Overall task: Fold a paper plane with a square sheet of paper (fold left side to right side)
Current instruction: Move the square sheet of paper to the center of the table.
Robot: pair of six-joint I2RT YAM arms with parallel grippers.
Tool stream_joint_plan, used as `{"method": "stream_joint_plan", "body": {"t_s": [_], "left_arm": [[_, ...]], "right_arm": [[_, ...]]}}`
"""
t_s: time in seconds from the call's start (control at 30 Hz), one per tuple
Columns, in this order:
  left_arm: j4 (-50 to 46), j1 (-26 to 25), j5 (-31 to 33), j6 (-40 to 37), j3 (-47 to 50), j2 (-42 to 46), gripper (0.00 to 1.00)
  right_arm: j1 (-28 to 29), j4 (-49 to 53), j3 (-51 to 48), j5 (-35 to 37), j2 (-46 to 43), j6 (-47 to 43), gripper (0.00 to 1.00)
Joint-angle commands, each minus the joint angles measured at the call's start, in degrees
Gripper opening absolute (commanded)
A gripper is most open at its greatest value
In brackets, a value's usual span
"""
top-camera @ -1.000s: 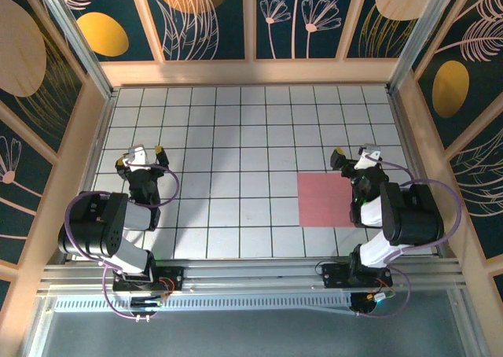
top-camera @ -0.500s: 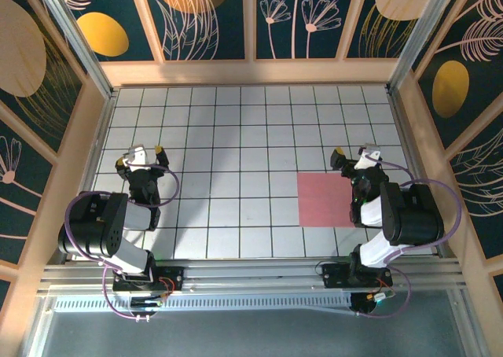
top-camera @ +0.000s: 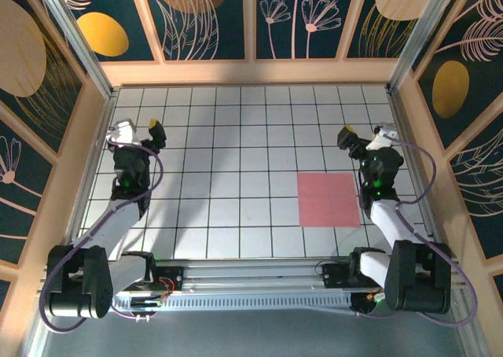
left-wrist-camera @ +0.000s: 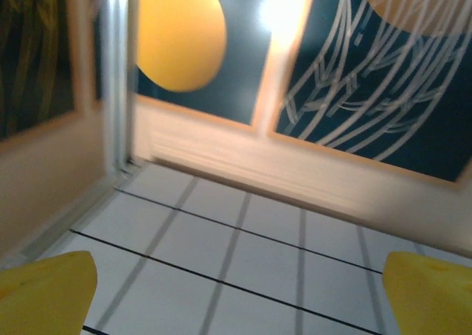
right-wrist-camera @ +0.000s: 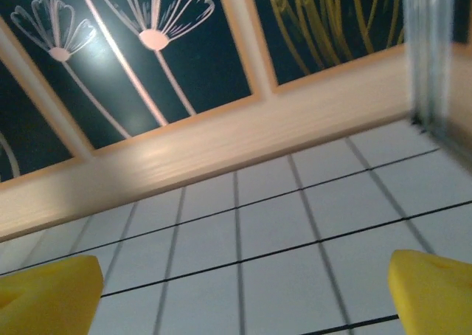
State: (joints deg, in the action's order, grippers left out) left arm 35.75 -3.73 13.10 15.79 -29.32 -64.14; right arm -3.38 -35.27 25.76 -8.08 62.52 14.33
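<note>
The square sheet of paper (top-camera: 328, 200) is salmon pink and lies flat and unfolded on the white grid table, right of centre and near the front. The paper plane is not made yet. My right gripper (top-camera: 364, 133) is open, above the tiles just beyond the sheet's far right corner, with nothing in it. My left gripper (top-camera: 137, 129) is open and empty over the far left tiles, far from the sheet. In the left wrist view the left gripper (left-wrist-camera: 236, 298) shows yellow fingertips (left-wrist-camera: 44, 291) wide apart over bare tiles. In the right wrist view the right gripper (right-wrist-camera: 240, 294) looks the same, its fingertips (right-wrist-camera: 435, 291) spread.
Wooden walls with dark floral panels enclose the table on the left (top-camera: 75, 160), back (top-camera: 251, 72) and right (top-camera: 424, 160). An aluminium rail (top-camera: 251, 274) with both arm bases runs along the near edge. Bare tiles (top-camera: 236, 160) span the middle.
Both arms have stretched out from their folded pose, lifting the grippers higher above the table. The right arm no longer covers the sheet's right edge. Both grippers stay open.
</note>
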Motion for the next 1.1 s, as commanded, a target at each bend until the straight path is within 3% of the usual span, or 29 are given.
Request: {"method": "stream_joint_plan", "body": {"t_s": [0.0, 0.17, 0.37, 0.53, 0.77, 1.07], "left_arm": [[-20.19, 0.21, -13.31, 10.58, -3.64, 0.12, 0.99], [-23.36, -1.79, -26.42, 20.38, -2.32, -0.21, 0.99], [-22.24, -11.87, -28.89, 27.57, -0.96, -2.99, 0.99], [-20.73, -17.05, -27.12, 29.59, -2.08, -6.39, 0.99], [-23.75, -18.34, -21.78, 29.17, -4.08, -6.77, 0.99], [-27.78, -18.35, -15.68, 28.97, -4.12, -2.54, 0.99]], "right_arm": [[0.72, 21.34, 3.17, -11.8, -1.04, 8.93, 0.99], [3.84, 34.66, 3.95, -18.31, -0.75, 11.72, 0.99], [9.68, 43.85, 3.26, -19.27, 3.19, 11.62, 0.98], [12.32, 43.47, 2.46, -21.77, 10.1, 11.6, 0.95], [18.1, 40.34, 3.2, -23.37, 17.12, 13.73, 0.92], [27.86, 30.53, 7.21, -19.45, 21.55, 27.71, 0.92]]}}
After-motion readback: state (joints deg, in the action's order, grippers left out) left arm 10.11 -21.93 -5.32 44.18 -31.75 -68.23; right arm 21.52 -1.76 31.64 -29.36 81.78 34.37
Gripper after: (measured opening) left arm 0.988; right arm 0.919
